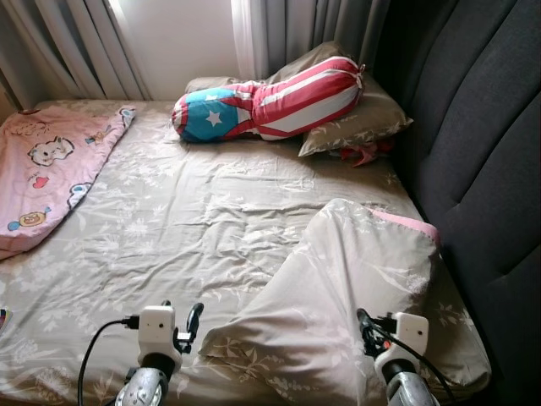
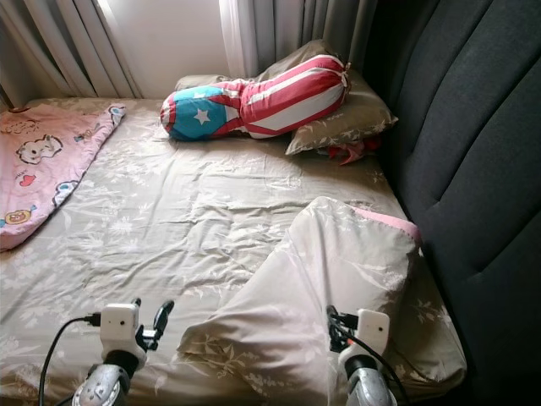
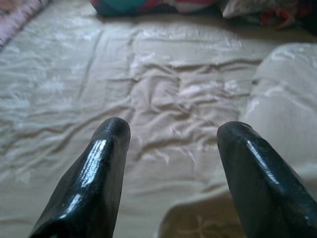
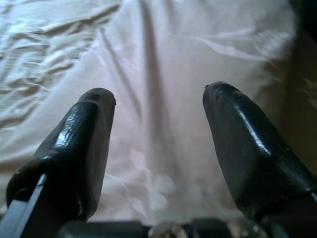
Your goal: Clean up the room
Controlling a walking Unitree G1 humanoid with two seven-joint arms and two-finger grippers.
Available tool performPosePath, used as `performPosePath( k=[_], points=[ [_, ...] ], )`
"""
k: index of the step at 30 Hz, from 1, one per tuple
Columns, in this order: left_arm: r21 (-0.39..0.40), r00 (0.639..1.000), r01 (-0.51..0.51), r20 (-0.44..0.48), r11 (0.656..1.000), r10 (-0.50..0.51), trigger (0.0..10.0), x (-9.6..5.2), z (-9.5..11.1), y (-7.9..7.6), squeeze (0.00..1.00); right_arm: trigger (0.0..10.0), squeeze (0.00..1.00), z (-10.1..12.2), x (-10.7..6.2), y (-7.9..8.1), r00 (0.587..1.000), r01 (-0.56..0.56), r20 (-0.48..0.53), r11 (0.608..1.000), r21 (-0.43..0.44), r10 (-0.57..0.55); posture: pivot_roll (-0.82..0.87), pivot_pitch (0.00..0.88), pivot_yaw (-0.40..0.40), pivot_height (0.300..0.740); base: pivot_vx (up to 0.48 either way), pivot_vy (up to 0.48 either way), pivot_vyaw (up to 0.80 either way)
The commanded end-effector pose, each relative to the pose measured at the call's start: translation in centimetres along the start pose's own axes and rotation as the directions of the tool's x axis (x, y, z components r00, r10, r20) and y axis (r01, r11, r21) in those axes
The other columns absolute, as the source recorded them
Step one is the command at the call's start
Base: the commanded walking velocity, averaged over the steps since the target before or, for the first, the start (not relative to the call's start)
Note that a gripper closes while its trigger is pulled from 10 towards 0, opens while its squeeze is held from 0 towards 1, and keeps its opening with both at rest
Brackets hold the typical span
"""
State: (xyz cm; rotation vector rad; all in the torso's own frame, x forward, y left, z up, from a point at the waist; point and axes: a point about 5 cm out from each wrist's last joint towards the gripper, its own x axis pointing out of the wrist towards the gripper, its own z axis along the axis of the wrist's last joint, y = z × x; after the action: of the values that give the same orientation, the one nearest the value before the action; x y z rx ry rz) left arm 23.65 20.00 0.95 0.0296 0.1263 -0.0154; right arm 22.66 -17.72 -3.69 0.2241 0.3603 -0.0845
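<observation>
From the left eye view, a bed with a wrinkled beige floral sheet stretches away to grey curtains at the far edge, and a dark padded headboard closes off the whole right side. A beige pillow with a pink edge lies near on the right, its far end just beside the headboard. A pink cartoon-print blanket covers the far left part of the bed, and a red, white and blue striped bolster leans on a second beige pillow at the far right; something red, perhaps a scrap of cloth, peeks from under it. The middle of the sheet between these lies open. The left pincer hovers low over the near edge, just left of the near pillow; the right pincer sits over that pillow. In the left wrist view the left pincer's fingers stand apart above bare sheet, the pillow's edge beside one of them. In the right wrist view the right pincer's fingers are likewise spread, with pillow fabric under them.
</observation>
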Motion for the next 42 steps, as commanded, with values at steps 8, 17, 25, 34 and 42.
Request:
performPosePath(
  k=[8,17,25,34,42],
  points=[
    [0.004,1.0,0.017,-0.012,1.0,-0.017,10.0,0.9,0.8,0.0,0.0,10.0,0.0,-0.2,0.2,0.5,0.999,-0.016,-0.036,0.999,-0.046,0.014,0.02,0.025,-0.026,0.692,0.0,0.0,0.0],
    [-0.001,1.0,0.017,-0.007,1.0,-0.017,10.0,0.9,1.1,0.0,0.0,10.0,0.0,0.5,1.0,1.2,0.999,-0.023,-0.042,0.998,-0.062,0.021,0.03,0.038,-0.025,0.692,0.0,0.0,0.0],
    [-0.002,1.0,0.017,-0.012,1.0,-0.017,10.0,0.9,1.2,-0.1,0.0,10.0,0.0,0.6,1.1,1.5,1.0,-0.013,-0.027,0.999,-0.043,0.012,0.03,0.043,-0.021,0.672,0.0,0.0,0.0],
    [-0.002,1.0,0.017,-0.018,1.0,-0.017,10.0,0.9,1.2,0.0,0.0,10.0,1.0,1.2,1.7,1.7,0.999,-0.001,-0.036,1.0,-0.024,0.0,0.04,0.038,-0.018,0.672,0.0,0.0,0.0],
    [-0.001,1.0,0.019,-0.019,1.0,-0.019,10.0,0.8,1.4,0.1,0.0,10.0,1.0,1.5,2.5,2.0,0.995,0.007,-0.101,1.0,-0.023,-0.009,0.05,0.034,-0.011,0.672,0.0,0.0,0.0]
  ],
)
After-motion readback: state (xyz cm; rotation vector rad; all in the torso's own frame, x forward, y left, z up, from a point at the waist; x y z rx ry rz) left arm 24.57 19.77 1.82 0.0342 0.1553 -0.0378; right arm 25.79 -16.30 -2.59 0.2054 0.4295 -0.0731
